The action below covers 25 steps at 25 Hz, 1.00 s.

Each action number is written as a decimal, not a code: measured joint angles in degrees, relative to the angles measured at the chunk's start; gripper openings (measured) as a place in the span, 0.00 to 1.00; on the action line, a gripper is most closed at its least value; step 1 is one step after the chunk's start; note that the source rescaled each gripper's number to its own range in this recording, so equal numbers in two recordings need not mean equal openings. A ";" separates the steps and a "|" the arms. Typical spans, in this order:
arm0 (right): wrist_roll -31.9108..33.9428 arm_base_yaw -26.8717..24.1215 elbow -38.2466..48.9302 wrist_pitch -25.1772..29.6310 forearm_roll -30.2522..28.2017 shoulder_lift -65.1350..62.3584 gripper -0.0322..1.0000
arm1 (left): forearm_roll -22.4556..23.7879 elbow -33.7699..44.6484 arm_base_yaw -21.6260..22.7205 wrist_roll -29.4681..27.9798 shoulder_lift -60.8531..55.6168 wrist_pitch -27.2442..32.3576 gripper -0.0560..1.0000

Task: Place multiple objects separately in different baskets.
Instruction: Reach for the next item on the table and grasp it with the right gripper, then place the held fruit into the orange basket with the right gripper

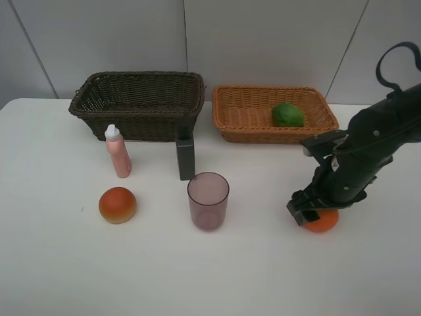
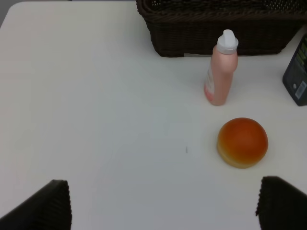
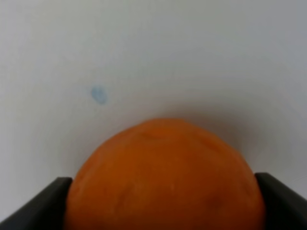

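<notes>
On the white tabletop (image 1: 263,276) I count two woven wicker baskets (image 1: 138,105), six small items (image 1: 118,205), right claw (image 1: 314,210) pinching the round orange fruit (image 3: 163,177), left claw (image 2: 163,206) spread, pale wall (image 1: 263,39).

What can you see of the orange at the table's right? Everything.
The orange is round, bright orange, with matte, faintly dimpled skin; no stem shows. It appears to rest on the white table, front right, in front of the light tan basket, not in it. In the high view the right gripper covers its top, so only its lower part shows. In the right wrist view dark fingers flank it on both sides, at or near its skin; whether they press it cannot be told.
</notes>
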 joint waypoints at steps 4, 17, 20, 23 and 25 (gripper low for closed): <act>0.11 0.00 0.00 -0.05 0.00 0.00 0.65 | 0.00 0.00 0.00 0.00 0.00 0.00 1.00; 2.27 0.00 0.00 -1.39 0.40 0.00 0.65 | 0.00 0.00 0.00 0.00 0.00 0.00 1.00; 2.69 0.00 0.00 -1.44 0.40 0.00 0.65 | 0.00 0.00 0.00 0.00 0.00 0.00 1.00; 2.74 0.00 0.00 -1.34 0.46 0.00 0.65 | 0.00 0.00 0.00 0.00 0.00 0.00 1.00; 2.74 0.00 0.00 -0.95 0.58 -0.06 0.65 | 0.00 0.00 0.00 0.00 0.00 0.00 1.00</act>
